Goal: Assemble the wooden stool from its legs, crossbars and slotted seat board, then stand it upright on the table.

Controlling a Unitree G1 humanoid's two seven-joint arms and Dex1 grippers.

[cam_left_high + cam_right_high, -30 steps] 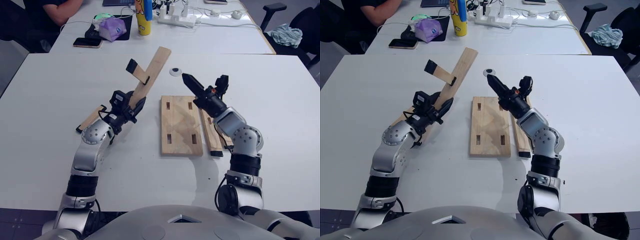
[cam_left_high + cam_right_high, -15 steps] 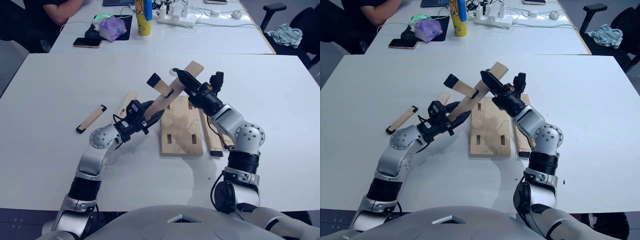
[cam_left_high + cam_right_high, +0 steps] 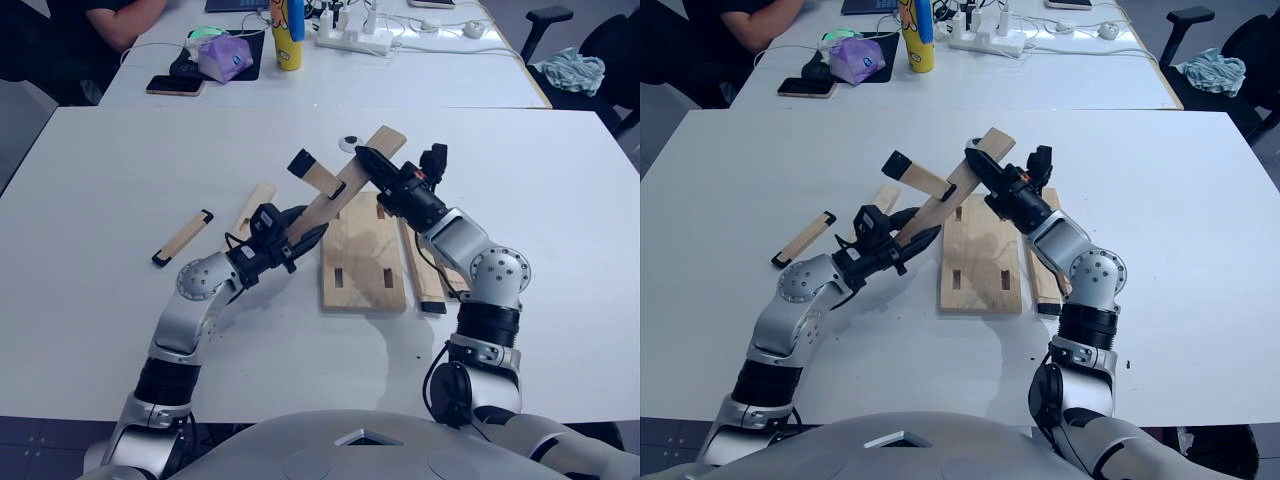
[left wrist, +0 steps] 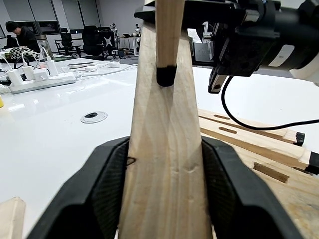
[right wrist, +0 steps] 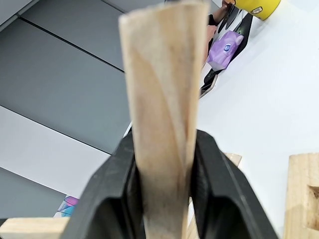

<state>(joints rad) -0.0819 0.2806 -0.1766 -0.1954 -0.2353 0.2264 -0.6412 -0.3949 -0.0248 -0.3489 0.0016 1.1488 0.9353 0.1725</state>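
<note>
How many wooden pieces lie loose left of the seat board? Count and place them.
2. A black-tipped piece lies far left; a second, nearer the board, is partly behind the left arm, which may hide more.

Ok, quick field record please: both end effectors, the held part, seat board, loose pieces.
left end effector: shut on lower end of long wooden leg
right end effector: shut on same leg, higher
leg pose: tilted upward, black-tipped crossbar attached
slotted wooden seat board: flat on white table
loose: short black-tipped bar left; wooden strips by board's right edge
</note>
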